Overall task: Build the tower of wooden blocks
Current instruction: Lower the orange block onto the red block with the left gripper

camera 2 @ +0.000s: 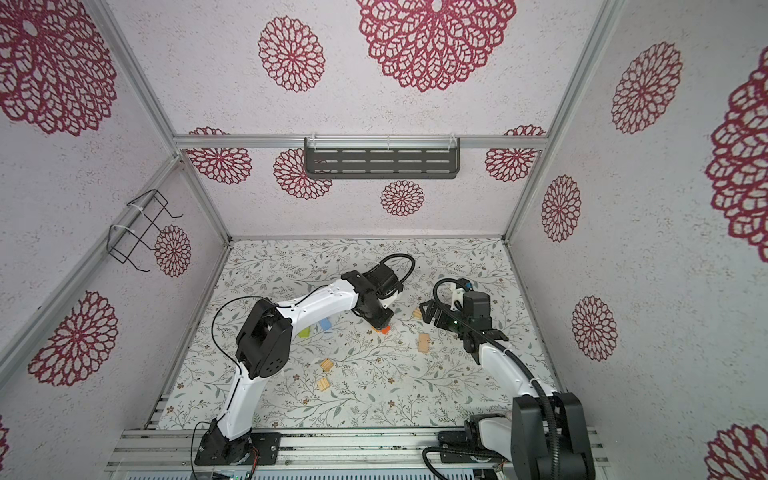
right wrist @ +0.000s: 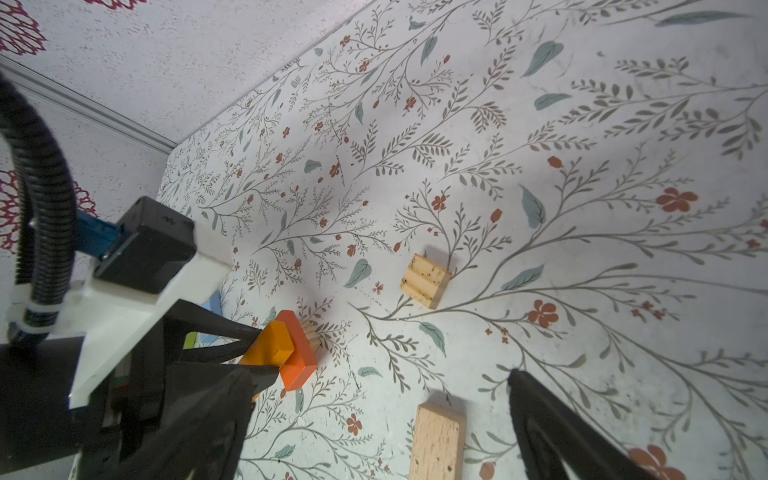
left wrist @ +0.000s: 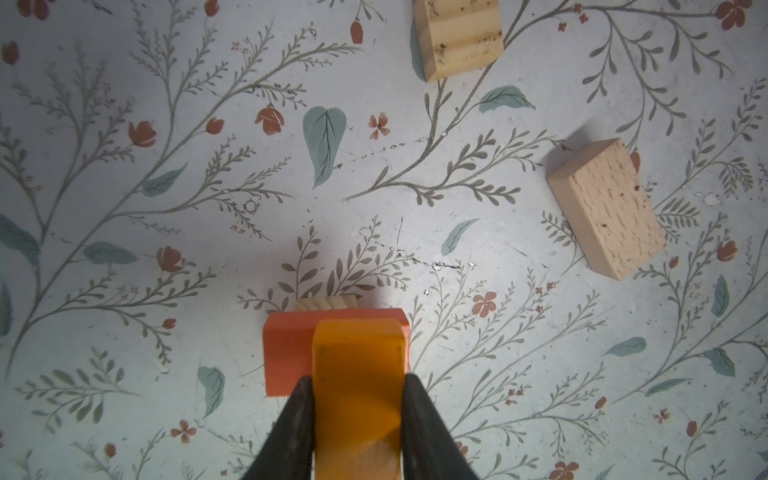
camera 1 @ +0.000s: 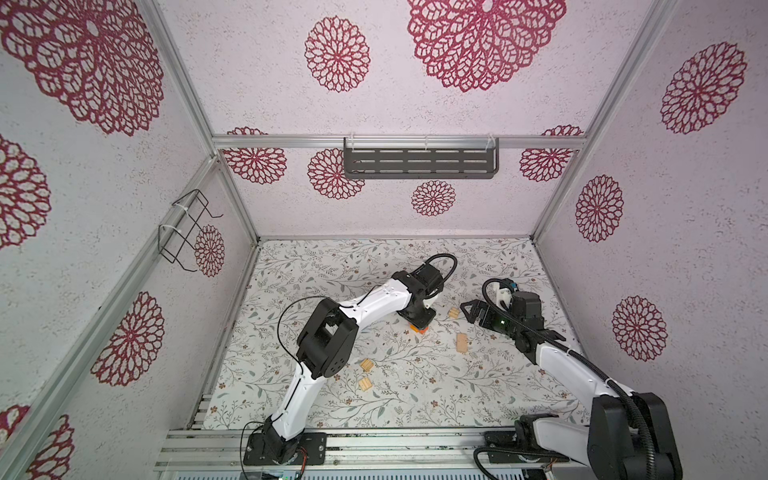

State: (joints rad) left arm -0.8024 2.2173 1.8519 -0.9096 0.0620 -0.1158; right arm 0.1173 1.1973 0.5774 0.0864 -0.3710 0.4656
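Note:
The wood block tower stands mid-table: a red-orange block (left wrist: 286, 353) lies on a small tan piece (left wrist: 326, 302). My left gripper (left wrist: 357, 380) is shut on an orange block (left wrist: 357, 361) and holds it flat on top of the red-orange one (right wrist: 299, 353); I cannot tell whether they touch. In both top views this gripper (camera 1: 419, 322) points straight down at the stack (camera 2: 384, 329). My right gripper (right wrist: 380, 374) hangs open and empty to the right (camera 1: 471, 313). Between its fingers in the right wrist view, on the table, lies a flat tan block (right wrist: 436, 444).
Loose wood blocks lie around: a grooved tan one (camera 1: 453, 313) near the right gripper, the flat tan one (camera 1: 461, 343), and two grooved tan ones (camera 1: 367, 365) (camera 1: 365, 383) toward the front. Blue (camera 2: 324, 324) and green (camera 2: 304, 332) blocks sit behind the left forearm.

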